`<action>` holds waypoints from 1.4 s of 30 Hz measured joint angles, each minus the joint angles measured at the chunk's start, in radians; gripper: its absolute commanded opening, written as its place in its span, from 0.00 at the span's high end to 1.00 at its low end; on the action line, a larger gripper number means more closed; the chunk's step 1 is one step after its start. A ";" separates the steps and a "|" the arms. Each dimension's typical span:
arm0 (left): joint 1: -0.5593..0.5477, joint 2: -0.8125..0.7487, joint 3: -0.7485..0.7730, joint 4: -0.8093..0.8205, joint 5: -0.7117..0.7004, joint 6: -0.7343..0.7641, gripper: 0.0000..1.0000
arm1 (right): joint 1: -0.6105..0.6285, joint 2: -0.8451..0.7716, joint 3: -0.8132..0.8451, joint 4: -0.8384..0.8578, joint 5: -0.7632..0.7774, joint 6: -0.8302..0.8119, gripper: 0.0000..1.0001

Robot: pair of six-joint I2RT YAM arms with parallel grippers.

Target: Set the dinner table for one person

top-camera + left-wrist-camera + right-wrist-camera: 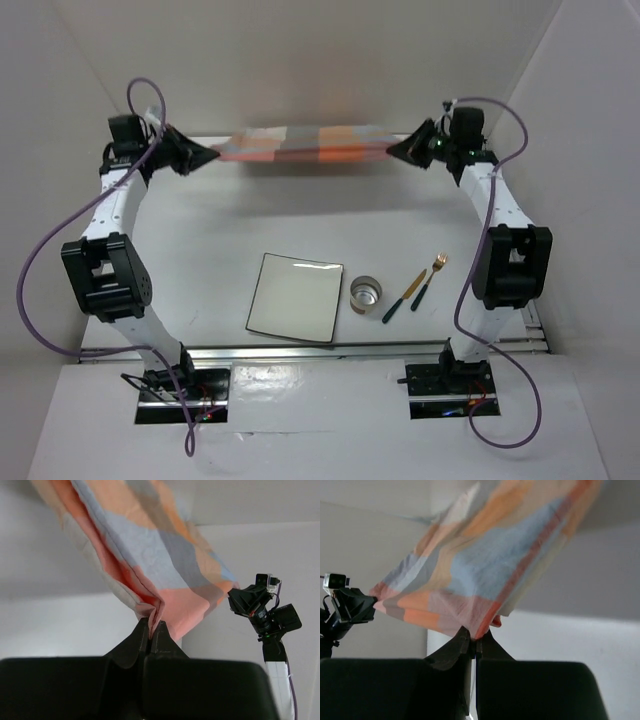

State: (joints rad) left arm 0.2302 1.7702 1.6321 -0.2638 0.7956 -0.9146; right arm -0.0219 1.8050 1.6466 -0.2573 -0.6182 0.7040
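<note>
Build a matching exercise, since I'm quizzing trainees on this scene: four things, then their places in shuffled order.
1 cloth
2 plate
3 glass
4 fork

A rightmost item lying on the dinner table
B in the jaws of left gripper and right gripper
C just right of the plate
D just left of the glass

Pairs: 1-B, 2-D, 3-C, 4-A

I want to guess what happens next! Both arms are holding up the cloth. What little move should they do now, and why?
Probably lower both together: the left gripper and right gripper each pinch a cloth end, stretched over the table beyond the plate.
</note>
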 measured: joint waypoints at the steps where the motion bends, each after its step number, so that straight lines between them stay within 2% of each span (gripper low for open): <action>1: 0.000 -0.012 -0.077 -0.001 -0.011 0.011 1.00 | -0.001 -0.016 -0.087 0.011 -0.004 -0.007 1.00; 3: 0.000 -0.026 -0.213 0.003 -0.026 0.033 1.00 | -0.004 -0.026 -0.241 0.009 -0.010 -0.028 1.00; 4: 0.000 -0.030 -0.278 -0.006 -0.034 0.047 1.00 | -0.004 -0.026 -0.273 0.005 -0.008 -0.034 0.96; 5: 0.000 -0.035 -0.348 0.002 -0.044 0.053 1.00 | -0.003 -0.028 -0.338 -0.001 -0.004 -0.045 0.86; 7: 0.000 -0.038 -0.462 -0.027 -0.072 0.075 0.57 | -0.002 -0.036 -0.439 -0.012 -0.002 -0.061 0.55; 8: 0.000 -0.038 -0.496 -0.055 -0.094 0.096 0.36 | -0.001 -0.042 -0.481 -0.031 0.008 -0.071 0.30; 9: 0.003 -0.038 -0.516 -0.086 -0.114 0.114 0.13 | -0.001 -0.046 -0.509 -0.060 0.018 -0.084 0.21; 10: 0.006 -0.038 -0.525 -0.122 -0.144 0.129 0.00 | -0.001 -0.048 -0.523 -0.089 0.032 -0.105 0.17; 13: 0.014 -0.039 -0.500 -0.203 -0.222 0.182 0.00 | -0.001 -0.064 -0.520 -0.165 0.090 -0.137 0.14; 16: 0.018 -0.046 -0.437 -0.276 -0.298 0.225 0.00 | 0.000 -0.091 -0.489 -0.233 0.163 -0.159 0.14; 18: 0.016 -0.063 -0.389 -0.304 -0.340 0.248 0.00 | 0.000 -0.116 -0.468 -0.250 0.205 -0.170 0.18; 19: 0.011 -0.073 -0.358 -0.323 -0.365 0.262 0.00 | 0.006 -0.129 -0.456 -0.253 0.222 -0.174 0.24; 20: 0.002 -0.079 -0.323 -0.337 -0.392 0.276 0.04 | 0.009 -0.135 -0.438 -0.257 0.237 -0.179 0.33; 21: -0.012 -0.082 -0.289 -0.349 -0.415 0.286 0.33 | 0.014 -0.137 -0.417 -0.259 0.248 -0.184 0.43; 22: -0.030 -0.082 -0.251 -0.361 -0.443 0.293 0.56 | 0.023 -0.130 -0.388 -0.262 0.257 -0.190 0.52; 23: -0.055 -0.081 -0.216 -0.366 -0.470 0.305 0.83 | 0.038 -0.116 -0.350 -0.261 0.267 -0.196 0.77; 24: -0.086 -0.074 -0.181 -0.374 -0.496 0.319 1.00 | 0.051 -0.100 -0.320 -0.260 0.272 -0.206 0.84; 27: -0.171 -0.029 -0.103 -0.377 -0.547 0.347 1.00 | 0.102 -0.026 -0.235 -0.248 0.278 -0.209 1.00; 31: -0.254 0.084 -0.083 -0.373 -0.580 0.365 1.00 | 0.158 0.103 -0.186 -0.242 0.266 -0.217 1.00; 35: -0.267 0.187 -0.117 -0.375 -0.602 0.365 1.00 | 0.189 0.211 -0.184 -0.245 0.256 -0.224 1.00; 42: -0.266 0.203 -0.265 -0.351 -0.628 0.359 1.00 | 0.201 0.245 -0.270 -0.224 0.251 -0.214 1.00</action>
State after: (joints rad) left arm -0.0357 1.9736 1.3674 -0.6144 0.1673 -0.5560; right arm 0.1787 2.0499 1.3762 -0.4812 -0.3668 0.4904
